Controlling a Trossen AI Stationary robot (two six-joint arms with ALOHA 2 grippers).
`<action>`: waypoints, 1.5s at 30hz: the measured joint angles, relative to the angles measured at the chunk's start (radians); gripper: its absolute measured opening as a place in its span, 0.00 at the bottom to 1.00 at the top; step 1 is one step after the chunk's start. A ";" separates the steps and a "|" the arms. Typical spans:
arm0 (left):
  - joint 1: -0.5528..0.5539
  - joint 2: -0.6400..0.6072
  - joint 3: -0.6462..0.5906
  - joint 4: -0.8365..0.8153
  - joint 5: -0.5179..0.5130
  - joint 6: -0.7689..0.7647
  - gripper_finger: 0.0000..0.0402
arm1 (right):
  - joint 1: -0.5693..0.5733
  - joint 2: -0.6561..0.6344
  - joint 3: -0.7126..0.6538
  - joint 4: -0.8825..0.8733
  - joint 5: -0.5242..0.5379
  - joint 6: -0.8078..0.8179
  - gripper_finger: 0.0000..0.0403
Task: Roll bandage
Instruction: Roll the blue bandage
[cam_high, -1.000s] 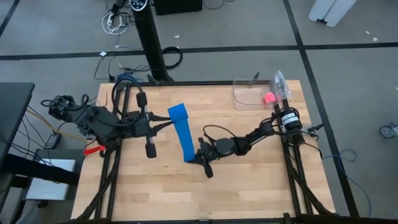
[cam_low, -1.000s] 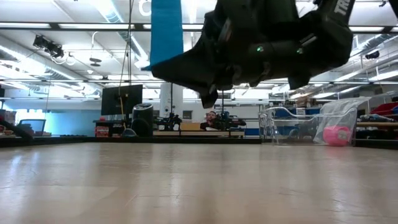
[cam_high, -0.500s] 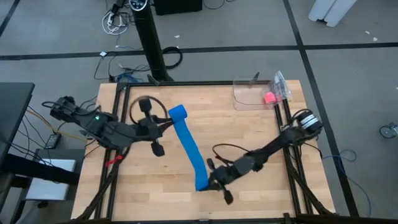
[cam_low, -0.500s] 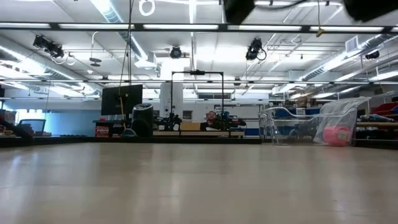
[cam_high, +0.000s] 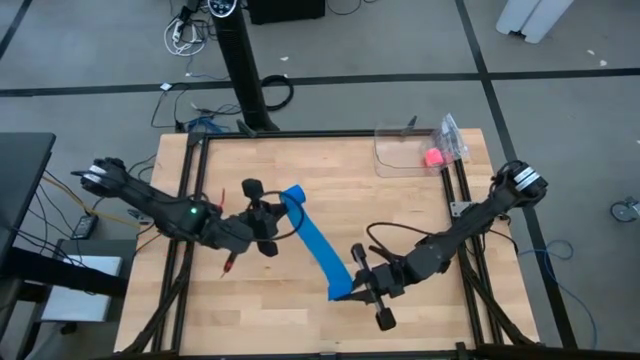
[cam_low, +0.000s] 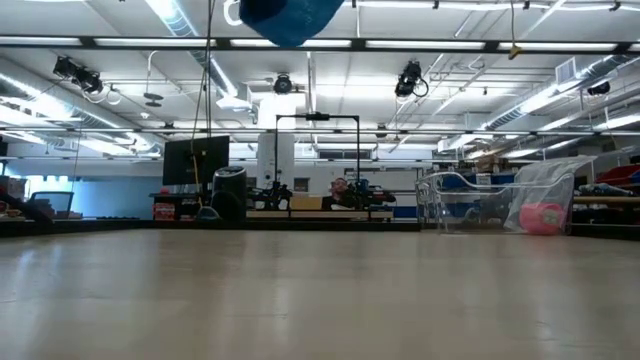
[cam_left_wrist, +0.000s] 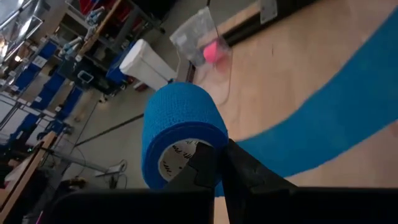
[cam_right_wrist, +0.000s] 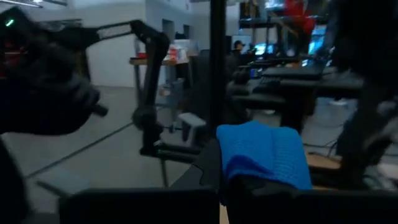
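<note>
The bright blue bandage (cam_high: 318, 245) hangs above the table as a long strip, slanting from its coiled end (cam_high: 292, 193) near the middle down toward the near edge. My left gripper (cam_high: 278, 208) is shut on the coil (cam_left_wrist: 183, 134), which also shows at the top of the low view (cam_low: 290, 18). At the strip's other end my right gripper (cam_high: 350, 290) is shut on the cloth (cam_right_wrist: 264, 152). Nothing of the bandage rests on the tabletop in the low view. My left gripper pinches the coil's wall at its open end (cam_left_wrist: 198, 149); one finger (cam_left_wrist: 202, 165) seems to reach into the hollow and the other stays outside. It comes nearly level from the table's left. The coil is lifted clear, with the strip running off it toward my right gripper. My right gripper pinches the strip's free end (cam_right_wrist: 261, 171) between its two fingers, coming about level from the table's right side. The cloth stands up past the fingertips. That end is lifted clear of the table, and the strip runs fairly straight from it to the coil.
A clear plastic box (cam_high: 400, 160) holding a small pink ball (cam_high: 432, 157) stands at the table's far right corner, also seen in the low view (cam_low: 543, 217). Black frame rails (cam_high: 190, 200) run along the table's left and right edges.
My right gripper has risen and swung toward the near edge and the right, taking the free end with it. My left gripper has sunk and come a little nearer with the coil. The strip has grown longer between them and slants more across the table.
</note>
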 joint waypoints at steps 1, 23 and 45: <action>0.001 0.001 -0.027 0.025 0.000 0.003 0.04 | 0.000 -0.002 0.020 -0.023 0.017 -0.017 0.00; -0.085 0.081 -0.198 0.282 0.000 0.118 0.04 | -0.110 -0.003 0.406 -0.139 0.225 -0.328 0.00; -0.270 0.232 -0.030 0.424 0.018 0.130 0.04 | -0.392 0.008 0.422 -0.315 0.173 -0.201 0.03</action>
